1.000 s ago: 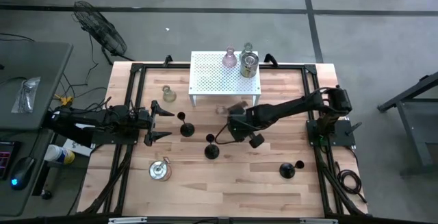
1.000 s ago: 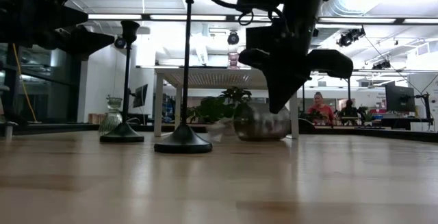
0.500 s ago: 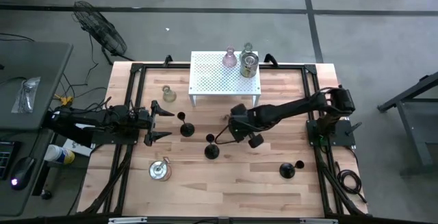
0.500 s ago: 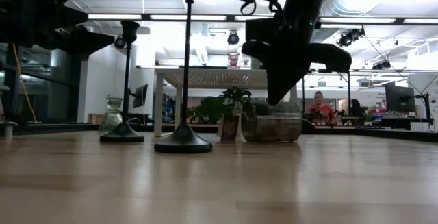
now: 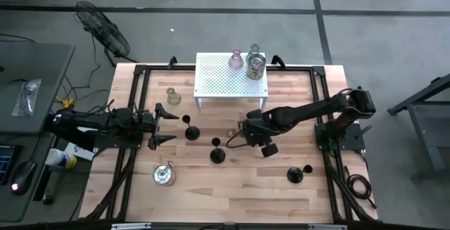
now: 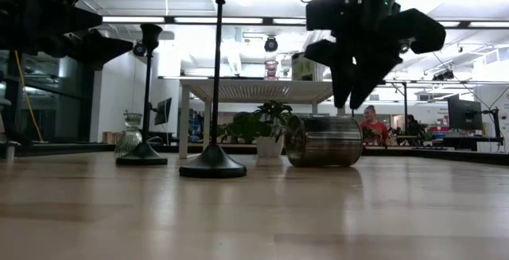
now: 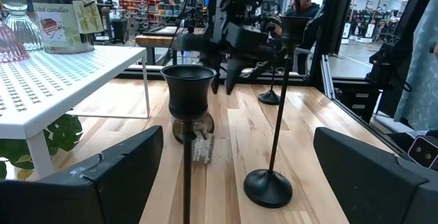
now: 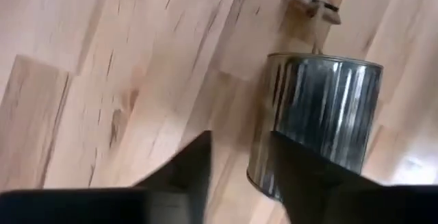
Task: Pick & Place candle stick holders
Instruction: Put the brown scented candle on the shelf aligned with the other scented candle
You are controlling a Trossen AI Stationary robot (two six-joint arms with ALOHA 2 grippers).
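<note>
**Inspector:** Right claw [image 6: 351, 95], position and condition?

**Assistant:** It hangs over the middle of the surface [image 5: 232, 188], in front of the white rack [image 5: 218, 82]. Its fingers stand slightly parted with bare wood showing between them; it is released and grasps nothing.

**Inspector:** Nearest candle stick holder?

**Assistant:** A silvery tin holder [image 6: 324, 141] lies on its side on the surface, directly beneath the claw and clear of it. In the right wrist view it sits just beyond the fingertips.

**Inspector:** Left claw [image 5: 163, 126]?

**Assistant:** It waits at the left side of the surface, spread wide, holding nothing. A black stemmed holder [image 5: 191, 131] stands upright just ahead of it, and a second one [image 5: 217, 154] is a little further on.

**Inspector:** Remaining holders?

**Assistant:** A pinkish holder [image 5: 235, 60], a labelled tin [image 5: 256, 67] and a clear glass piece [image 5: 254, 49] are grouped at the back right corner of the rack. A small glass holder [image 5: 173, 97] sits left of the rack, a silvery one [image 5: 164, 176] near the front left, and a black one [image 5: 294, 175] front right
</note>
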